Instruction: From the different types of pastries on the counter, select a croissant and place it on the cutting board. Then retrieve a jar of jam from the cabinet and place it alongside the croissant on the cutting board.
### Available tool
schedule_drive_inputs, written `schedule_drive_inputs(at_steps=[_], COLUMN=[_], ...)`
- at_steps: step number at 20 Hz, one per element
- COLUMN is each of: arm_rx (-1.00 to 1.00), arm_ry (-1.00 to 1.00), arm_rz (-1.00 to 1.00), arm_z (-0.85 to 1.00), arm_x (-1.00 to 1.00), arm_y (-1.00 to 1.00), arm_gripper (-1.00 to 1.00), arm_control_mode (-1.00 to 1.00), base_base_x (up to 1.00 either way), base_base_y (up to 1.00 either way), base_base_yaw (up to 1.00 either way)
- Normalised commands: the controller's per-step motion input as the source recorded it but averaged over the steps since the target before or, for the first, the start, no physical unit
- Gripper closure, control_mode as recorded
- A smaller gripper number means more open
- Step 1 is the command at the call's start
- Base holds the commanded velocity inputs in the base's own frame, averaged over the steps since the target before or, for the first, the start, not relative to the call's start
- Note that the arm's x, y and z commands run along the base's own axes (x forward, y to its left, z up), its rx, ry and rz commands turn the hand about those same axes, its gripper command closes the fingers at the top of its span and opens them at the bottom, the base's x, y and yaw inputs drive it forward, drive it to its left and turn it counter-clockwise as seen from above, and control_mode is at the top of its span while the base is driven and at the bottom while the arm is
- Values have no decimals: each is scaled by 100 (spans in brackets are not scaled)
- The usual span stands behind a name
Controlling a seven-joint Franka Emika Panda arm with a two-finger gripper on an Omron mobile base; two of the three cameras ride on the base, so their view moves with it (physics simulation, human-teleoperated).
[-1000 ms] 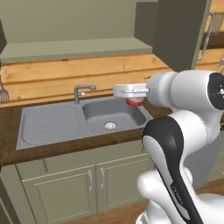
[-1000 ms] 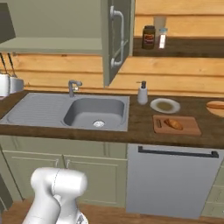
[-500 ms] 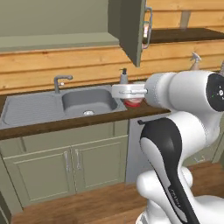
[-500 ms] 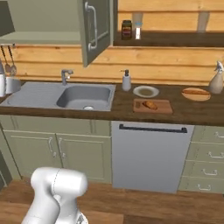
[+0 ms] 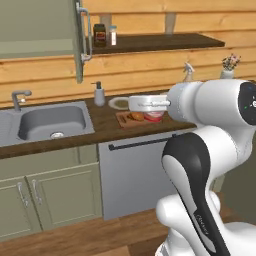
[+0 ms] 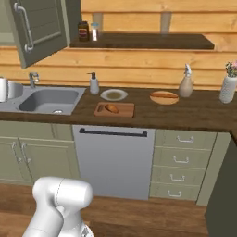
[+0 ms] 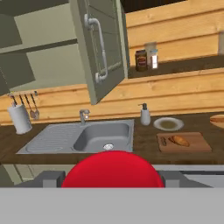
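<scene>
— Nearest the camera on the hand, what do you see?
— The jar of jam, its red lid between the two dark fingertips; the gripper is clamped on it, held out level in front of the arm.

— Beyond that, on the bench?
— The cutting board lies to the right of the sink, and the croissant rests on it, toward its left end. A round plate sits just behind the board, a soap dispenser to its left.

— Farther back?
— The cabinet door stands open. On the shelf beside it are a dark brown jar and a small shaker.
</scene>
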Motion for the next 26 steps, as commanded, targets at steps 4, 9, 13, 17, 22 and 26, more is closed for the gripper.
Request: schedule_drive_inputs(at_steps=[4, 9, 13, 17, 22, 26], arm_rx=[0, 0, 0, 0, 0, 0], arm_ry=[0, 0, 0, 0, 0, 0], arm_rz=[0, 0, 0, 0, 0, 0], arm_z=[0, 0, 0, 0, 0, 0], arm_x=[0, 0, 0, 0, 0, 0], arm_y=[0, 0, 0, 0, 0, 0], arm_gripper=[100, 100, 100, 100, 100, 100], arm_control_mode=[100, 100, 100, 100, 100, 100], base_base_x=[-1, 53, 100, 86, 63, 58], base_base_y=[-100, -92, -61, -31, 0, -1], base_base_yaw=[0, 0, -2, -4, -9, -9])
